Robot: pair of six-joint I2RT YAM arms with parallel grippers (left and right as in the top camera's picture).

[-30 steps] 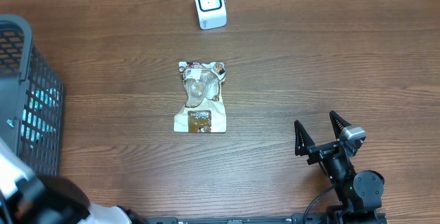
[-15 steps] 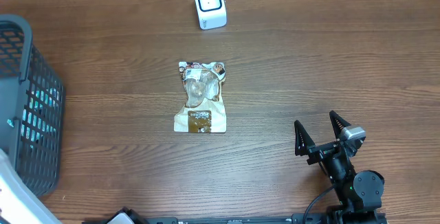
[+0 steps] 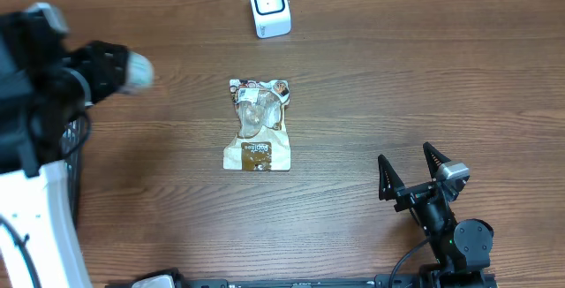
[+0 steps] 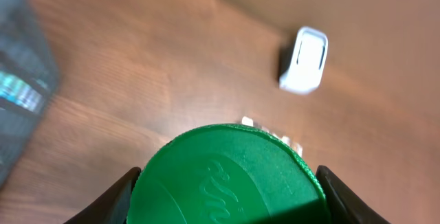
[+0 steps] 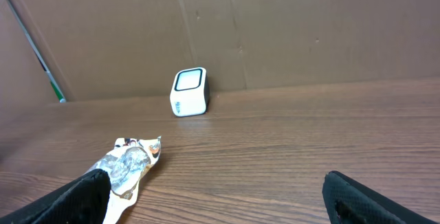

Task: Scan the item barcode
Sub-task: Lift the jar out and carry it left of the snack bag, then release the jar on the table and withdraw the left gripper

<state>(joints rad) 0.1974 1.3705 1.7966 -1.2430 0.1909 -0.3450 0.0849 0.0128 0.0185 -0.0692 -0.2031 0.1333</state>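
— What takes up the most room?
— The wooden table [image 3: 397, 76]. Next is the dark mesh basket [image 4: 19, 90], off to the left of the left gripper [image 4: 227, 198] and blurred in its wrist view. From overhead the left arm [image 3: 35, 94] covers most of it.
— Is that gripper holding anything?
— Yes. Its fingers [image 4: 113, 200] are half closed on a round container with a green lid [image 4: 227, 169], one finger on each side. The lid faces the wrist camera and has raised script on it. I cannot tell what the container is.
— And the right gripper [image 3: 404, 153]?
— Its jaws are spread wide with nothing between them, low over the table's near edge.
— What lies ahead of it?
— A snack bag [image 3: 257, 125] lies flat ahead of it and to its left. From the left wrist, only the bag's edge shows just past the lid.
— And the scanner?
— The small white scanner [image 3: 269, 5] stands at the table's far edge, beyond the bag. It is well apart from both grippers, ahead and right of the left one.
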